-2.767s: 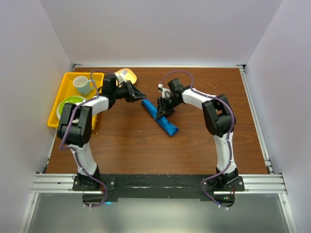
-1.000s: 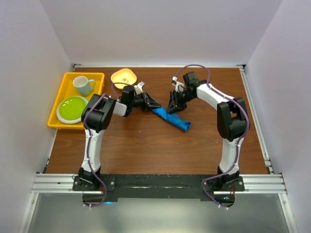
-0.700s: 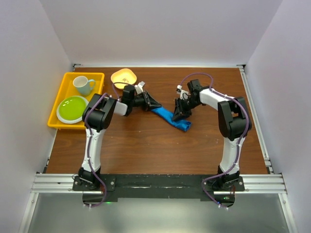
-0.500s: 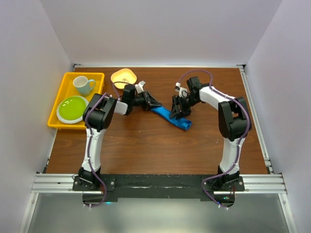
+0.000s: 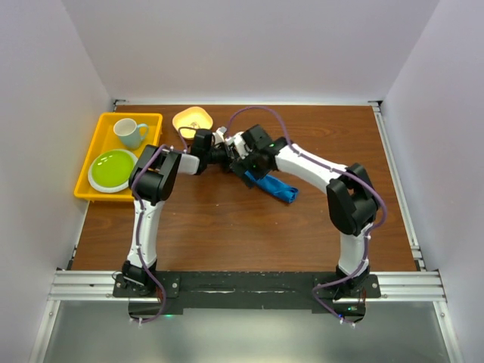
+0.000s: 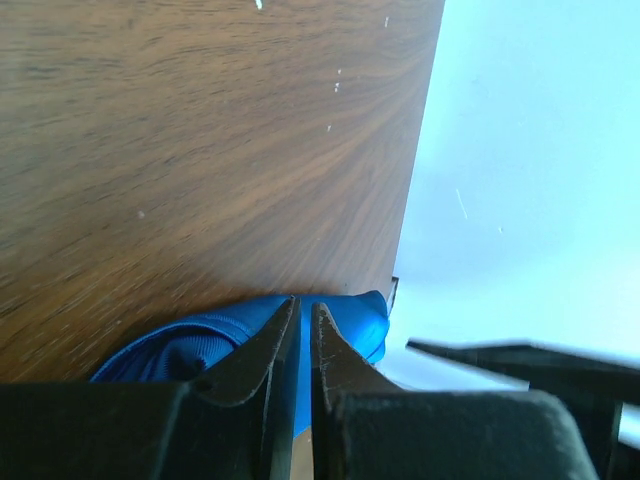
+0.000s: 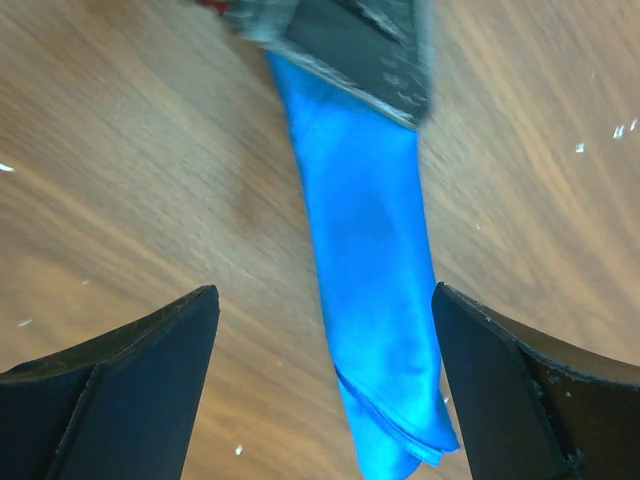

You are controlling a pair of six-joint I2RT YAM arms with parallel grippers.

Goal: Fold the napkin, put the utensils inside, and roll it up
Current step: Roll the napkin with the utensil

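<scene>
Royal-blue soft cloth napkin (image 5: 280, 189) lies rolled into a narrow bundle on the brown wooden worktop (image 5: 227, 227), slanting from the middle of the surface toward the near right. The left tool (image 5: 229, 157) is at the bundle's far-left end. In the left wrist view its dark fingers (image 6: 265, 355) stand almost together, with only a slit between them, and blue cloth is bunched at their tips — they are pinched on the napkin's end. The right tool (image 7: 325, 300) is over the same stretch of the bundle. Its fingers (image 7: 150, 370) are spread wide, one on each side of the napkin, and neither touches it. At the far left sits a yellow plastic tray (image 5: 98, 140) holding a pale teal mug (image 5: 130, 132) and a lime-green round plate (image 5: 112, 168). A yellow-orange bowl (image 5: 193, 119) rests on the worktop just beside the tray's far right corner.
</scene>
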